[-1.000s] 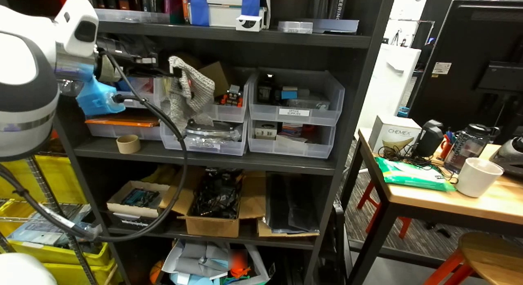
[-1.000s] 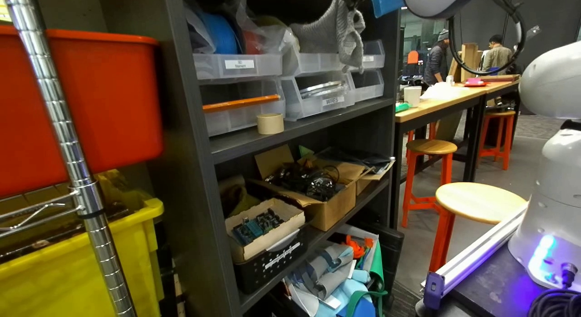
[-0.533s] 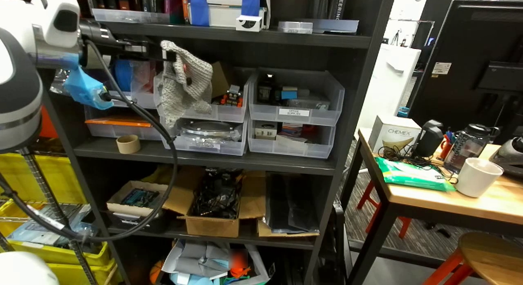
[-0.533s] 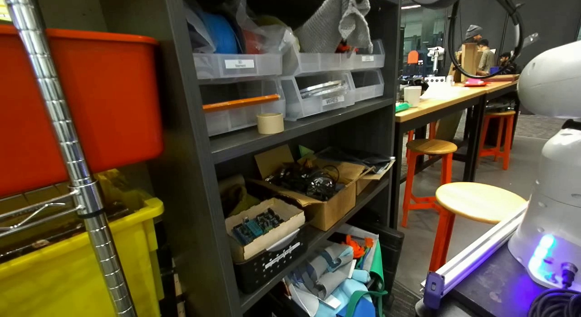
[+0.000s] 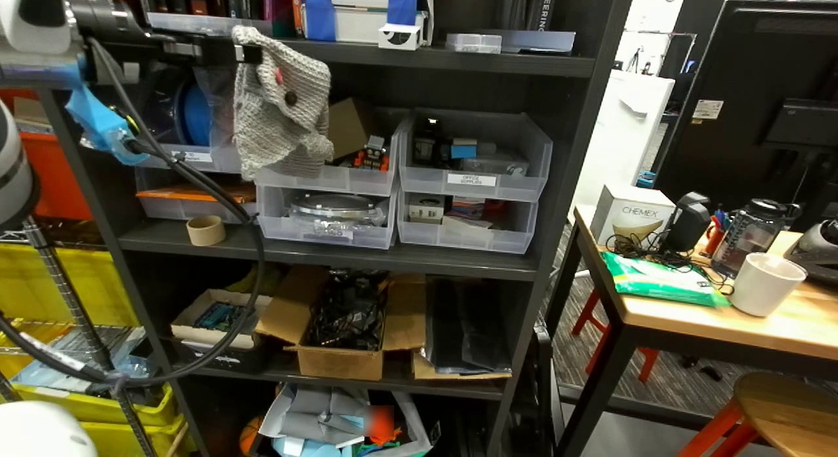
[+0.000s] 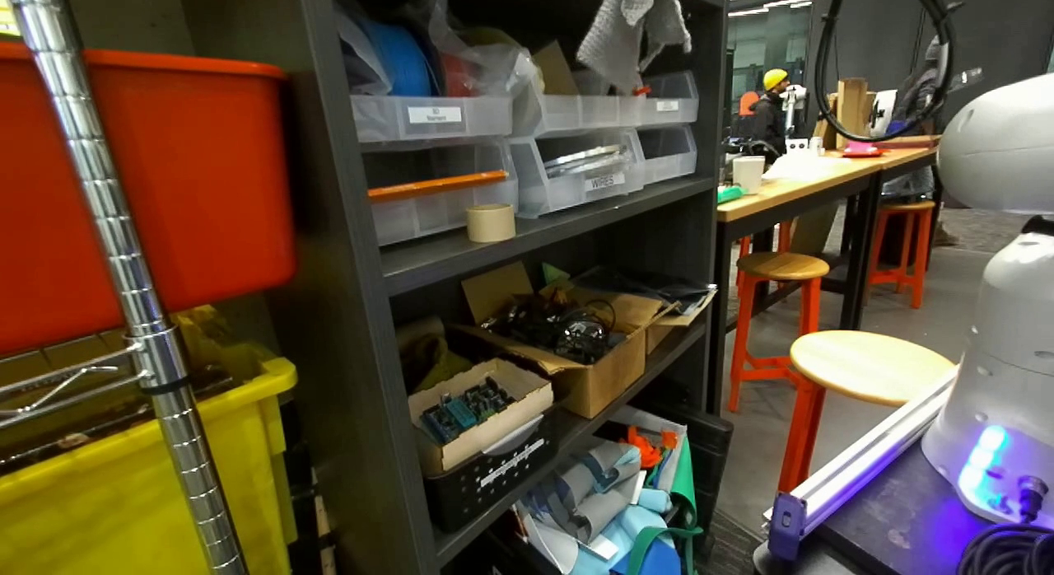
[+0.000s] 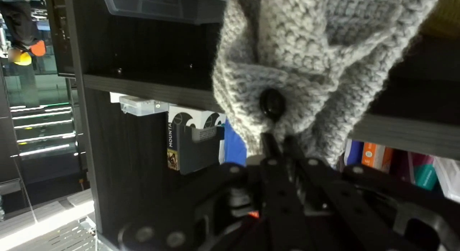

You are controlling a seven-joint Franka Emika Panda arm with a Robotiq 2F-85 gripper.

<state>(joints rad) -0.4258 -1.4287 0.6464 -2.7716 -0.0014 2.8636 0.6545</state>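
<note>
Holding a gray knit cloth (image 5: 275, 129) with a dark button (image 7: 272, 104), clamped between the fingers (image 7: 270, 146) near its upper edge and hanging below them. Might slip loose, from so narrow a pinch on soft, stretchy-looking knit. Might snag under the fingers on the front rim of the upper clear bin (image 5: 360, 182), through loose lower folds, and jostle the toy robot (image 5: 373, 154); cannot tell about contact there. Might also rub the upper shelf (image 5: 458, 63) beyond the fingers, from passing too near.
</note>
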